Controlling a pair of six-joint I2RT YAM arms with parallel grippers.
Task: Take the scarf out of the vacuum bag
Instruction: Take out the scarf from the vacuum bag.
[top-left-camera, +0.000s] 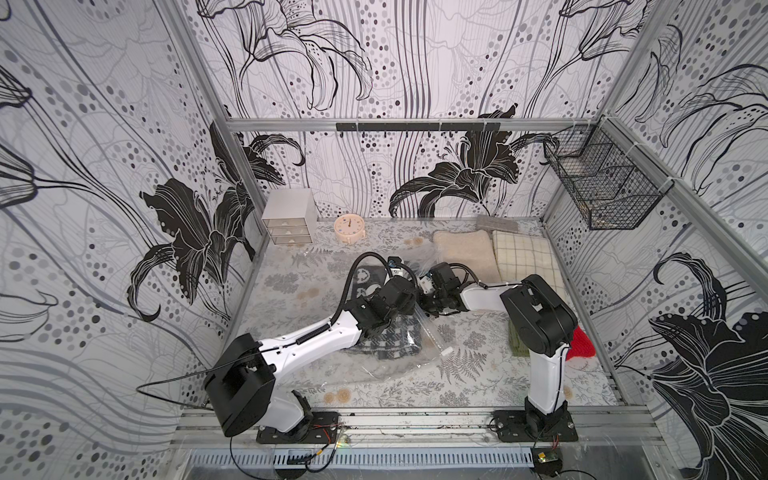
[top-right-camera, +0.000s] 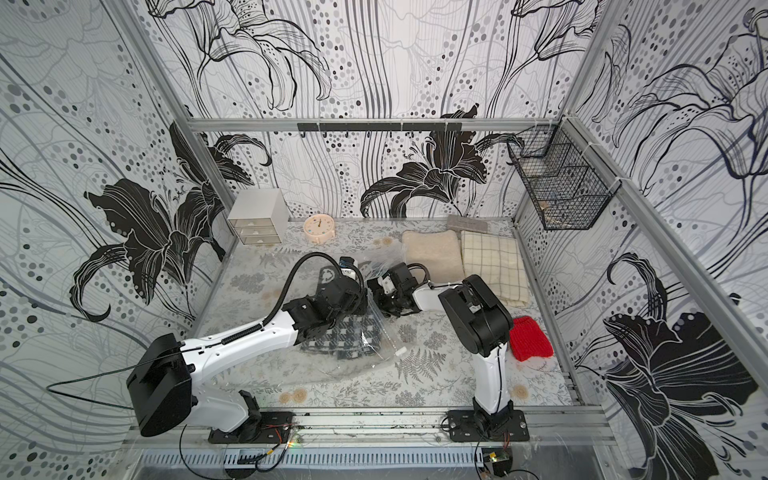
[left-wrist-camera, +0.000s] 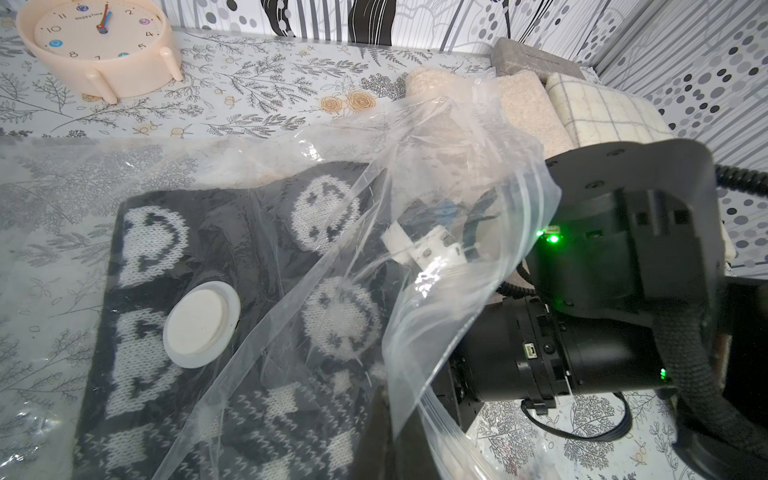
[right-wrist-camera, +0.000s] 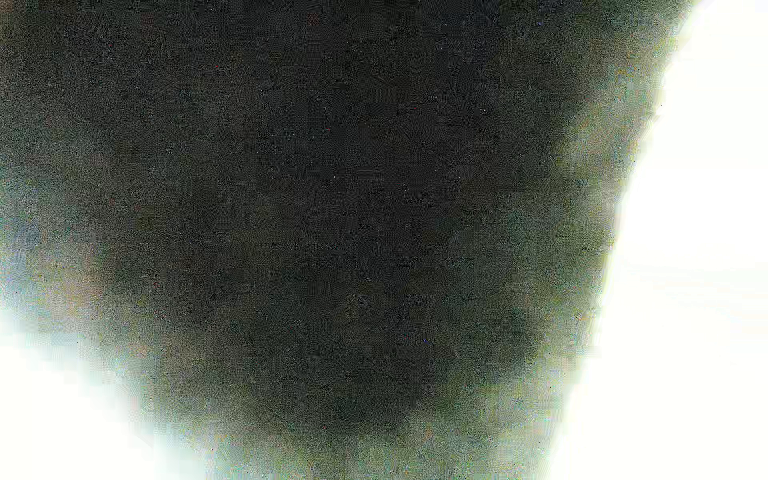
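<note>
As viewed in both top views, places scarf (top-left-camera: 392, 343) folded inside vacuum bag (top-left-camera: 432, 336) on table (top-left-camera: 478, 386), long axis front-to-back, raised mouth toward right gripper (top-left-camera: 424, 284), nearer, held open, catch indiscernible. Finds left gripper (top-left-camera: 395, 269) clenched over scarf, hold unclear.

my right wrist view gives only a dark blur with white glare. my right gripper (left-wrist-camera: 419, 247) shows only through a fold of the large clear crinkly plastic vacuum bag (left-wrist-camera: 478, 166), its jaws unclear. the black-and-white knitted scarf (left-wrist-camera: 232, 232) is cut off by the picture's edge.
</note>
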